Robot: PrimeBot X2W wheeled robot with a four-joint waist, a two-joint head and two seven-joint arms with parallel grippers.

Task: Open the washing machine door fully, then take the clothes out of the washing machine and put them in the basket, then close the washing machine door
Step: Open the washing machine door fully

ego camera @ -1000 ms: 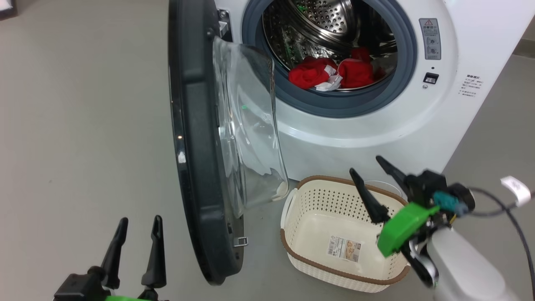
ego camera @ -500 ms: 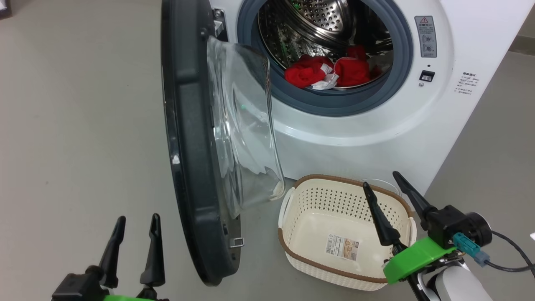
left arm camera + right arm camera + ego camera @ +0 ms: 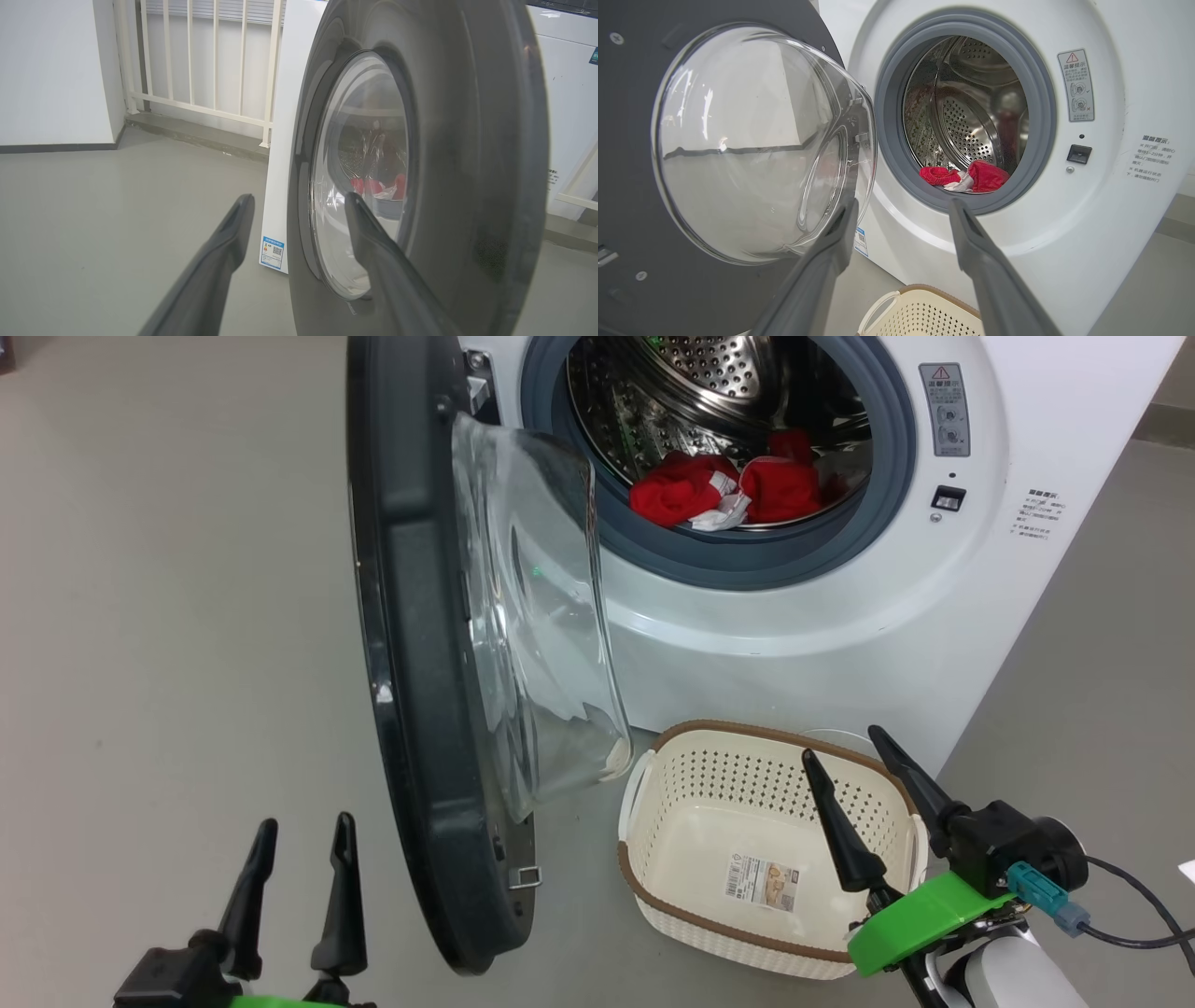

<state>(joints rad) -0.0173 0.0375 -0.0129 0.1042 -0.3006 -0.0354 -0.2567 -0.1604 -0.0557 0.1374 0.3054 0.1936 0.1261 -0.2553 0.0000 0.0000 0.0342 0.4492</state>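
Two claws show in the head view, both spread wide with nothing between the fingers. The left claw sits low at the lower left, over bare grey floor, just left of the door and apart from it. The right claw is at the lower right, its fingers rising above the right end of the basket and pointing toward the washing machine. Whether they touch the brown rim cannot be told.

The door is swung out to the left of the opening and is seen nearly edge-on from the head. Its black rim faces the camera and its clear glass bowl bulges toward the machine side. From the left wrist, the door's outer face stands close ahead, and that claw's right finger overlaps the glass.

The washing machine is white with its mouth open, a grey rubber ring around a perforated steel drum. The clothes — red, with a scrap of white — lie bunched at the bottom front of the drum, just behind the ring's lower lip.

The basket stands on the floor just in front of the machine's base, below and right of the door's lower edge. A label sticker lies on its bottom.

The right wrist view looks between the spread fingers at the drum mouth, with the red clothes above the fingertips and a corner of the basket at the bottom edge.
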